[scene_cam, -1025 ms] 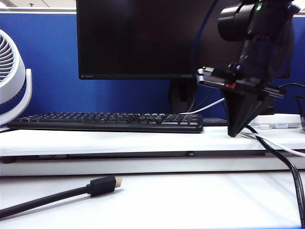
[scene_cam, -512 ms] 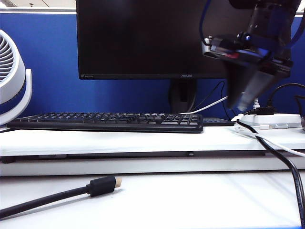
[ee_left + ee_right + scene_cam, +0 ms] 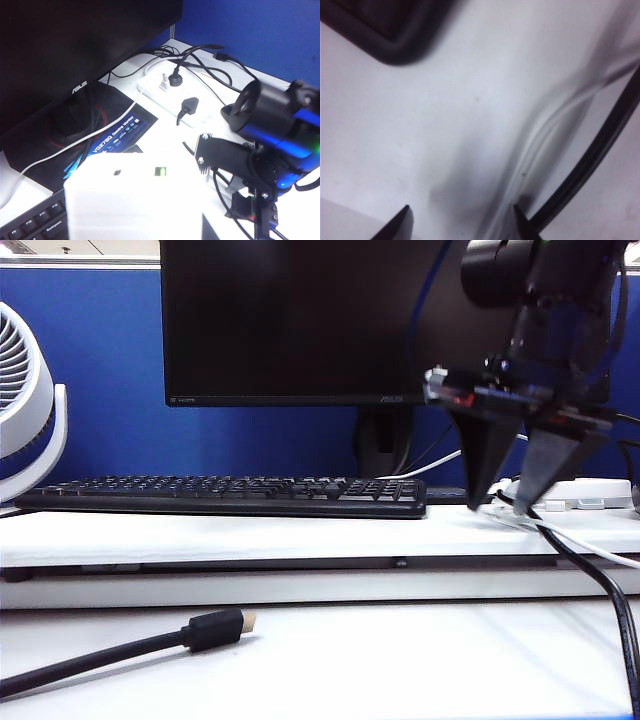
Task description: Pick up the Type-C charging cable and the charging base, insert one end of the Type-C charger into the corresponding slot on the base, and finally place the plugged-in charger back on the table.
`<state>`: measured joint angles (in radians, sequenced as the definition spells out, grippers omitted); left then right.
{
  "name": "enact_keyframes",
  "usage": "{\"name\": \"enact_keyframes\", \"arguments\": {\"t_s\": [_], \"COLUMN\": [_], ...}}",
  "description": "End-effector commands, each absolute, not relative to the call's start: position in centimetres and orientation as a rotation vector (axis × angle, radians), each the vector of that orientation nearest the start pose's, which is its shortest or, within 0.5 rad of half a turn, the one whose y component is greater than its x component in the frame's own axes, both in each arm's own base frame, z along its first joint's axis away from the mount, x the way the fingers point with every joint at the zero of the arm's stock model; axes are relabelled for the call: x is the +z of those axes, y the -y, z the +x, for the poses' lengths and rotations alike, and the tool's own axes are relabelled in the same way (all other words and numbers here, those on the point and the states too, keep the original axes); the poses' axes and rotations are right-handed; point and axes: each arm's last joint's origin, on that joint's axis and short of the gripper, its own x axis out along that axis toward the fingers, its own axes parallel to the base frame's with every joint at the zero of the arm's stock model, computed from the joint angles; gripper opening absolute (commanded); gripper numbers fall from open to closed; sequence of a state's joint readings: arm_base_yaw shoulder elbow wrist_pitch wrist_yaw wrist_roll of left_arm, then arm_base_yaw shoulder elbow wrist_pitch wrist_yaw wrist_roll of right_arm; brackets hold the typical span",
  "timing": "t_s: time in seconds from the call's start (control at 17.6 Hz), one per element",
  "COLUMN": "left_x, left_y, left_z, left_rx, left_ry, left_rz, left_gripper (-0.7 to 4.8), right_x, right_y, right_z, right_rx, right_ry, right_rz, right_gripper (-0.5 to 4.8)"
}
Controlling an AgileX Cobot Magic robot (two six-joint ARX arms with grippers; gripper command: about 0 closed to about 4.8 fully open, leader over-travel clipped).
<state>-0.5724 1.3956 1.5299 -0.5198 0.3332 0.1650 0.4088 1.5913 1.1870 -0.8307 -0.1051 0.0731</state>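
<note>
right gripper [image 3: 512, 502]: jaws now sprung wide, empty, back down over Type-C charging cable [image 3: 555, 122] at table [image 3: 300, 530]'s 3 o'clock | left gripper: unseen, charging base [image 3: 132, 200] close before its camera | grasp next

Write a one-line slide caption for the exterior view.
Right hand open above the white Type-C charging cable on the table's shelf, beside keyboard and monitor.

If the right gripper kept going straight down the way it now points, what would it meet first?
Most likely the thin white cable lying on the shelf: the right gripper points down, jaws open, with the cable between its fingertips. Depth is blurred, so the remaining gap is unclear.
</note>
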Motion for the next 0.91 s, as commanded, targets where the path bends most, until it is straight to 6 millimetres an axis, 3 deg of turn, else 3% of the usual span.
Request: {"name": "enact_keyframes", "arguments": {"t_s": [0.06,0.23,0.28,0.4,0.63,0.91], "left_x": [42.5,42.5,42.5,42.5,42.5,42.3], "left_y": [16.8,16.8,16.8,16.8,16.8,16.8], "left_z": [24.3,24.3,24.3,24.3,24.3,24.2], "left_rx": [-0.933,-0.933,-0.933,-0.933,-0.933,-0.933], "left_ry": [-0.291,-0.292,-0.292,-0.292,-0.292,-0.304], "left_rz": [0.193,0.193,0.193,0.193,0.193,0.195], "left_gripper": [-0.05,-0.05,-0.05,-0.05,-0.05,-0.05], "right_x": [23.4,23.1,23.0,22.6,23.0,25.7], "right_y": [-12.4,-12.3,-12.3,-12.3,-12.3,-12.1], "right_z": [28.0,28.1,28.1,28.0,27.7,26.2], "right_rx": [0.364,0.332,0.331,0.327,0.421,0.592], "right_ry": [-1.258,-1.269,-1.279,-1.312,-1.304,-1.201], "right_rz": [-0.132,-0.155,-0.157,-0.165,-0.218,-0.224], "right_gripper": [2.55,2.49,2.19,-0.13,-0.01,-0.01]}}
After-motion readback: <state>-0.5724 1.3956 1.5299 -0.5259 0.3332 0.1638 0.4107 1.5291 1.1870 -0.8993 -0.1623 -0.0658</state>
